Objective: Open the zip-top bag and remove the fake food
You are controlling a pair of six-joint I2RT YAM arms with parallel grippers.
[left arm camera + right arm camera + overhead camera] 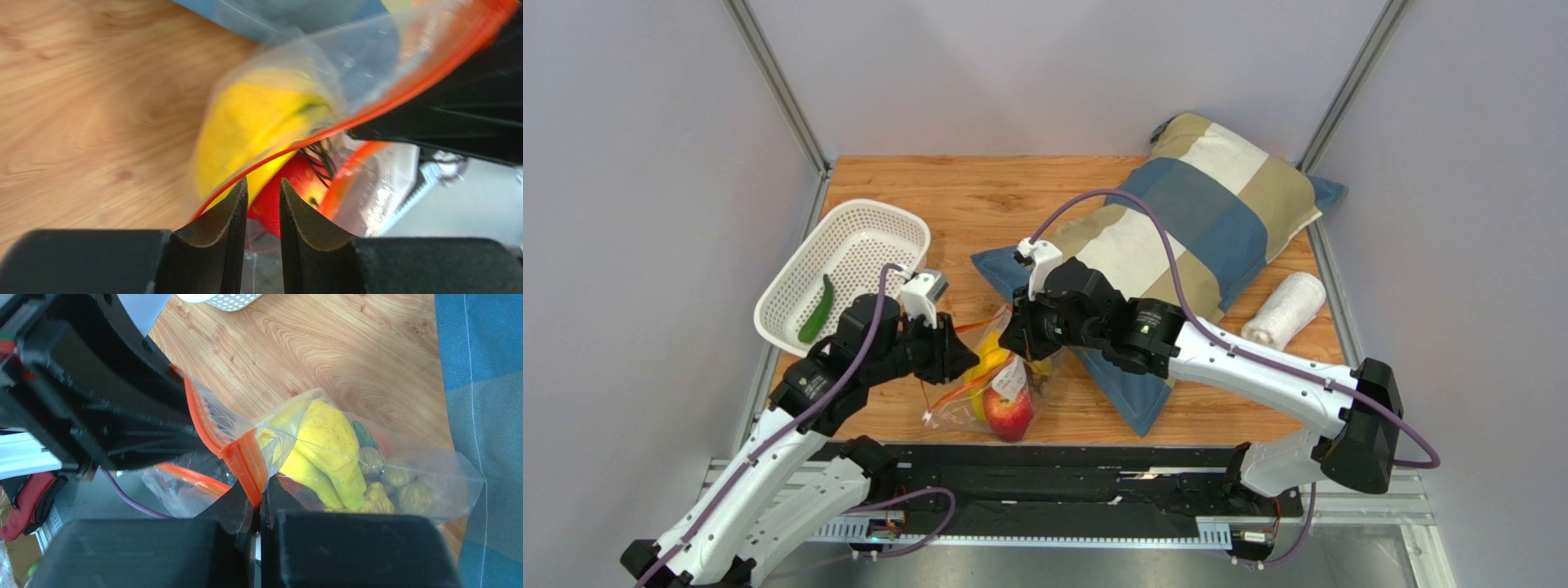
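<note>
Bag sits just off the pillow's near corner, with the banana and apple showing through the plastic. My right gripper is clamped tight on the orange zipper strip, pillow side. My left gripper is on the far side from the pillow, fingers nearly together with a slit between them and the strip at the tip. I cannot tell if it truly grips. The basket lies well left of the pillow.

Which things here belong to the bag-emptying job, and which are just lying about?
Job:
zip-top bag
banana and red apple inside it
green vegetable, lying in the white basket

Lying about:
patchwork pillow
white roll beside it
</note>
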